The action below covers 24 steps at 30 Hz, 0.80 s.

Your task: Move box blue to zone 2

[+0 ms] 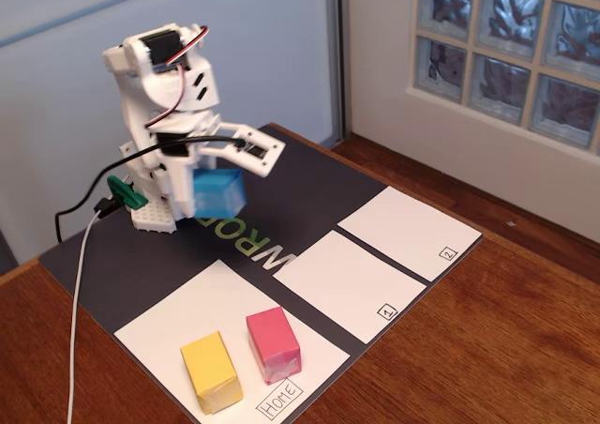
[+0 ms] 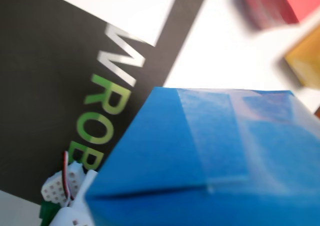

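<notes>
The box blue (image 1: 218,192) hangs above the dark mat close to the arm's base, and my gripper (image 1: 225,173) is shut on it from above. The wrist view is blurred, and the box blue (image 2: 200,156) fills its lower right and hides the fingers. Zone 2 (image 1: 405,229), a white sheet with a small boxed "2", lies at the mat's right end in the fixed view, well away from the box and with nothing on it.
The sheet marked "1" (image 1: 342,281) lies between zone 2 and the Home sheet (image 1: 202,307). A yellow block (image 1: 211,371) and a pink block (image 1: 273,345) stand on Home. A white cable (image 1: 79,302) trails off the mat's left side. A wall and a glass-block window stand behind.
</notes>
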Each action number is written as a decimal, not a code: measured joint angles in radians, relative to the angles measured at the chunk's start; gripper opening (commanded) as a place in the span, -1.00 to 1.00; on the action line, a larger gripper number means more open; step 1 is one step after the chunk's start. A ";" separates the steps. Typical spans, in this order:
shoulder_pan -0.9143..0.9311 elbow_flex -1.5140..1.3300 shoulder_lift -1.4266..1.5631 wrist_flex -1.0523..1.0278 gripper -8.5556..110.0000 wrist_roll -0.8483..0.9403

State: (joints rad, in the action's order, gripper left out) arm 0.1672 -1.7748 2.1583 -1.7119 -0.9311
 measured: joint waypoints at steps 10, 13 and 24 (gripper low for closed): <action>-0.376 0.000 -0.115 -0.020 -0.87 -0.360; -0.445 0.018 -0.149 -0.020 -0.87 -0.420; -0.598 0.143 -0.353 -0.020 -0.87 -0.673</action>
State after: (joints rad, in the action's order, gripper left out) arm -0.4310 -1.6322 1.8055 -1.7319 -1.6045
